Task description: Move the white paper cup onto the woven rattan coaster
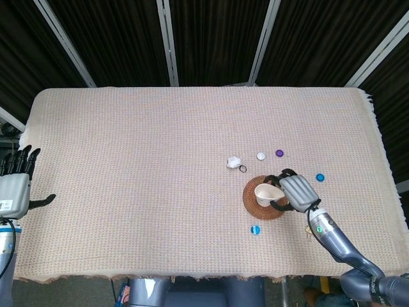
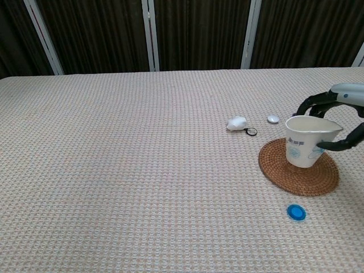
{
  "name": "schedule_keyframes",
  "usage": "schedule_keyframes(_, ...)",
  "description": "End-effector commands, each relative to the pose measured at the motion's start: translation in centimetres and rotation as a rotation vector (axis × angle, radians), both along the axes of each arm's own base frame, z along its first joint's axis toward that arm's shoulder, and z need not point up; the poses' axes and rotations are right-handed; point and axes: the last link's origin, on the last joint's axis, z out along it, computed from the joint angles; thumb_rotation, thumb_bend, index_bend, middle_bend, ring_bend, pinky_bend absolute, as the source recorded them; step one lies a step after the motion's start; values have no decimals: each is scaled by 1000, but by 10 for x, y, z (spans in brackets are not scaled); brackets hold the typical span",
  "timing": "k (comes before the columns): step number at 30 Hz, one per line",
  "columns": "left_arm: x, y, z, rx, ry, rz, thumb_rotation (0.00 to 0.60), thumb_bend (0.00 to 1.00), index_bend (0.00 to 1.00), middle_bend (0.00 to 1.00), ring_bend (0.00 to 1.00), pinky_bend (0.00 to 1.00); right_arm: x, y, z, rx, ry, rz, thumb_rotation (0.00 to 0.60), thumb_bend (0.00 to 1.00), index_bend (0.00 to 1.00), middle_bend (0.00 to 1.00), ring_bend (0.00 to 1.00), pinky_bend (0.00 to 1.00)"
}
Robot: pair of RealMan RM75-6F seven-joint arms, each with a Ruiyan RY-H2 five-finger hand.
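Gripping the white paper cup (image 2: 303, 141) around its rim, the right hand (image 1: 295, 192) holds it over the woven rattan coaster (image 2: 298, 167) at the right of the chest view; whether the cup's base touches is unclear. At the far left edge of the head view, the left hand (image 1: 15, 185) hangs off the table (image 1: 128, 179), fingers apart and holding nothing.
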Motion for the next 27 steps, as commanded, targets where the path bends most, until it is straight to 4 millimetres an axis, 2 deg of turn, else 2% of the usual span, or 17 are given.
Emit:
schedule_keyframes(1,-1,0,0,2,0,2,600,0,0,0,0,0,-7,2,-2,-2,2,-1,600,251,289,435,315,175)
schedule_keyframes(7,-1,1,0,-3,-1,5,600,0,0,0,0,0,-14,1,-5,-6,7,0,600,252,282,434,304,175)
schedule_keyframes(9,-1,1,0,-5,-2,5,600,0,0,0,0,0,-15,1,-6,-6,3,0,600,234,240,405,266,175)
schedule_keyframes(11,-1,1,-1,-6,-2,6,600,0,0,0,0,0,-15,2,-6,-8,-10,1,600,93,85,244,130,145)
schedule_keyframes(12,-1,1,-1,-7,-2,6,600,0,0,0,0,0,-16,2,-6,-10,-12,3,600,45,40,169,80,118)
schedule_keyframes(15,-1,1,-1,-8,-2,8,600,0,0,0,0,0,-17,4,-4,-12,-3,6,600,0,0,15,0,22)
schedule_keyframes(21,0,1,-2,-14,-6,6,600,0,0,0,0,0,-7,12,13,-91,-41,41,600,0,0,0,0,0)
schedule_keyframes(27,2,-2,-1,-11,-7,-10,600,0,0,0,0,0,-3,36,47,-186,-77,45,600,0,0,0,0,0)
